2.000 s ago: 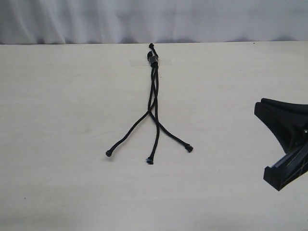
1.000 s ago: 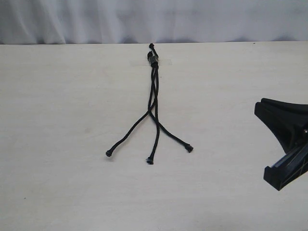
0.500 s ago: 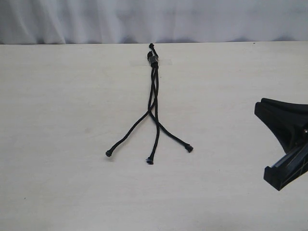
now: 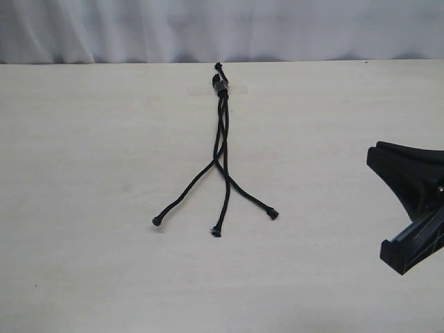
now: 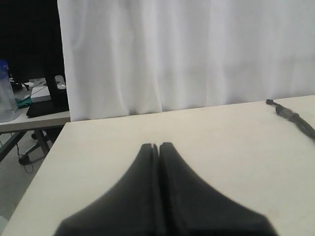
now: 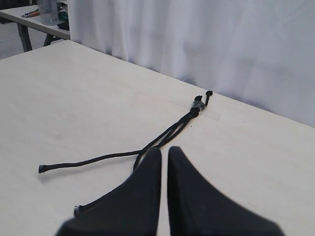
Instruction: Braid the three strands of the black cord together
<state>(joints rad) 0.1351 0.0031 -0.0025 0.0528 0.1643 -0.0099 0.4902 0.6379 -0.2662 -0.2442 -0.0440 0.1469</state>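
The black cord (image 4: 220, 84) lies on the table with its bound end at the far side, held under clear tape. Its three strands (image 4: 223, 132) run close together toward me, cross once, then fan out to a left tip (image 4: 157, 220), a middle tip (image 4: 216, 232) and a right tip (image 4: 273, 214). My right gripper (image 4: 378, 158) hovers at the right edge, well clear of the cord. In the right wrist view, the right gripper (image 6: 164, 150) is shut and empty, with the cord (image 6: 198, 105) ahead. My left gripper (image 5: 158, 145) is shut on nothing; only the cord's bound end (image 5: 288, 112) shows.
A pale wooden table (image 4: 90, 173) carries the cord. A white curtain (image 4: 208, 28) hangs behind its far edge. The left wrist view shows the table's side edge (image 5: 47, 162), and beyond it a second table with a bottle (image 5: 6, 93).
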